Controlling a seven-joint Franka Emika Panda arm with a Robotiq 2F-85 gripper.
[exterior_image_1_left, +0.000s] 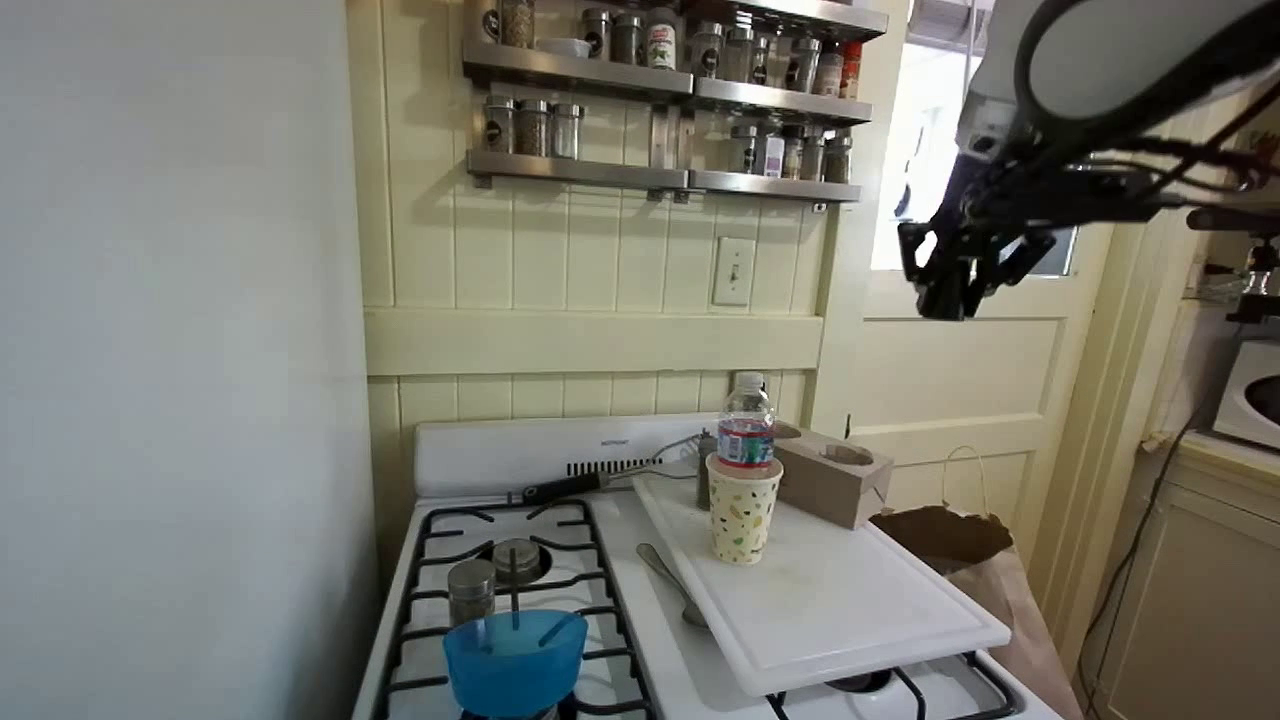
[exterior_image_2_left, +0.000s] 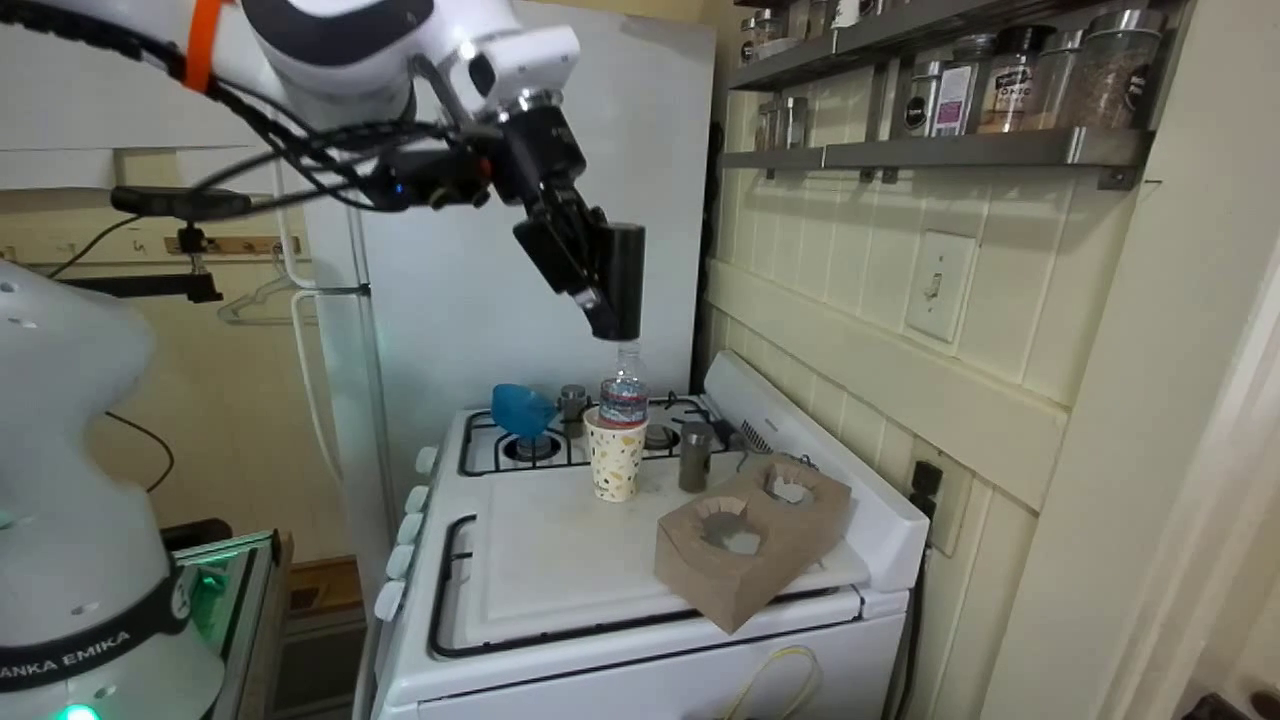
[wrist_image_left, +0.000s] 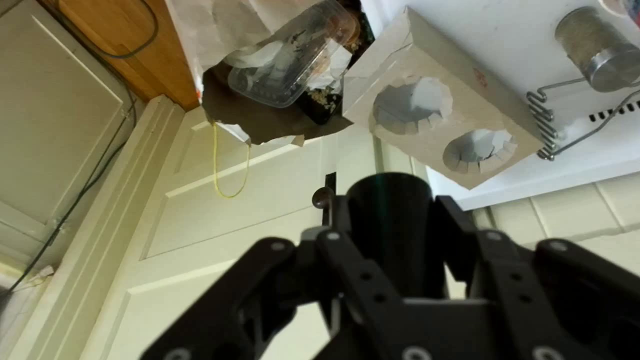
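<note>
Wrist view looks past my gripper (wrist_image_left: 395, 212), whose fingers (wrist_image_left: 456, 230) are parted by the width of a black cylinder (wrist_image_left: 392, 245) and press against both sides of it, so I have it in my grip. Both exterior views show me holding this cylinder roughly upright in the air, well above the stove (exterior_image_1_left: 690, 665). In an exterior view a clear water bottle (exterior_image_1_left: 747, 440) stands lower and well to the left of it, upright in a speckled paper cup (exterior_image_1_left: 743, 515) on a white cutting board (exterior_image_1_left: 850, 620). Just beyond the cup is a metal-topped jar (exterior_image_2_left: 695, 460), and at the far right of the board sits a brown cardboard box (exterior_image_1_left: 825, 488) with two round holes in its upper face. A wire utensil (exterior_image_1_left: 565, 487) with a black handle lies along the stove's far side, near the back panel (exterior_image_1_left: 490, 455), while a spoon (exterior_image_1_left: 672, 580) rests just by the board's left edge. Over on the left of the stove I see a blue bowl (exterior_image_1_left: 515, 668) at the near side, with a glass jar (exterior_image_1_left: 471, 595) just behind it. To the right of the stove stands a brown paper bag (exterior_image_1_left: 1005, 585); my wrist camera shows a clear plastic container (wrist_image_left: 295, 60) in its mouth. Metal shelves (exterior_image_1_left: 575, 171) on the far wall (exterior_image_1_left: 520, 250) carry rows of spice jars (exterior_image_1_left: 533, 128) above a light switch (exterior_image_1_left: 734, 272).
</note>
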